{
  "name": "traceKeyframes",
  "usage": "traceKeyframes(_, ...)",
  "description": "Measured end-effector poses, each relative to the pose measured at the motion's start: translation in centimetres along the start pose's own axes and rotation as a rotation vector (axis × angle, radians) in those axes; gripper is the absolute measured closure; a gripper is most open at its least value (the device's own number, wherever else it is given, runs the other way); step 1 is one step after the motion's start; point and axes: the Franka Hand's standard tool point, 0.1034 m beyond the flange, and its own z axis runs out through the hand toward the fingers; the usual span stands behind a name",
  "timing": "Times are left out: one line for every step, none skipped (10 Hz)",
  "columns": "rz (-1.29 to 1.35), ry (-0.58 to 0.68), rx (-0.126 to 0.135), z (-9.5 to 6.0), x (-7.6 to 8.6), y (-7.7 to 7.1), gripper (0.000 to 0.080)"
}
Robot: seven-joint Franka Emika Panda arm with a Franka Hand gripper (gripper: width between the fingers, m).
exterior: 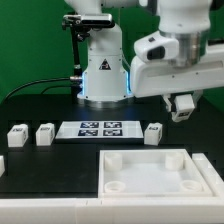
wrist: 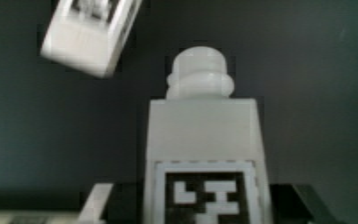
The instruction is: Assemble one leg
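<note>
My gripper [exterior: 183,106] hangs above the table at the exterior view's right, over the dark mat behind the white panel [exterior: 160,172]. In the wrist view my gripper [wrist: 202,203] is shut on a leg [wrist: 202,130], a white squarish block with a marker tag and a rounded peg pointing away from the fingers. A second leg [wrist: 91,35] shows blurred beyond it on the dark mat. Three more legs [exterior: 16,137] [exterior: 45,134] [exterior: 152,133] stand on the mat.
The marker board [exterior: 98,129] lies between the legs, in front of the arm's base [exterior: 103,75]. The white square panel has raised edges and corner holes. Another white part [exterior: 2,165] shows at the left edge.
</note>
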Motion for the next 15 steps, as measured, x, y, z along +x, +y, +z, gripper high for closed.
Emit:
traceKeyframes(-0.01, 0.11, -0.003, -0.7, 0.8, 0.5, 0.0512)
traceKeyframes(-0.053, 0.151, -0.008, -1.3, 1.6, 1.2, 0.0512)
traceKeyframes(-0.06, 0.174, -0.009, -2.0, 2.6, 1.8, 0.0512)
traceKeyframes(-0.054, 0.165, -0.008, -1.7, 2.2, 1.5, 0.0512)
traceKeyframes(-0.057, 0.163, -0.009, -1.6, 2.1, 1.4, 0.0512)
traceKeyframes(-0.056, 0.163, -0.009, -1.6, 2.1, 1.5, 0.0512)
traceKeyframes(-0.056, 0.162, -0.009, -1.5, 2.1, 1.5, 0.0512)
traceKeyframes(-0.065, 0.162, -0.009, -1.5, 2.3, 1.6, 0.0512)
traceKeyframes(-0.071, 0.167, -0.007, -2.0, 3.8, 2.3, 0.0512)
traceKeyframes(-0.062, 0.177, -0.003, -2.6, 5.5, 2.6, 0.0512)
traceKeyframes(-0.058, 0.188, 0.001, -3.4, 7.0, 2.8, 0.0512)
traceKeyframes(-0.072, 0.202, 0.002, -4.1, 8.3, 2.9, 0.0512)
traceKeyframes(-0.083, 0.22, 0.003, -4.5, 9.9, 3.2, 0.0512)
traceKeyframes(-0.098, 0.232, 0.004, -4.6, 11.3, 3.4, 0.0512)
traceKeyframes(-0.126, 0.242, 0.003, -4.5, 12.3, 3.7, 0.0512)
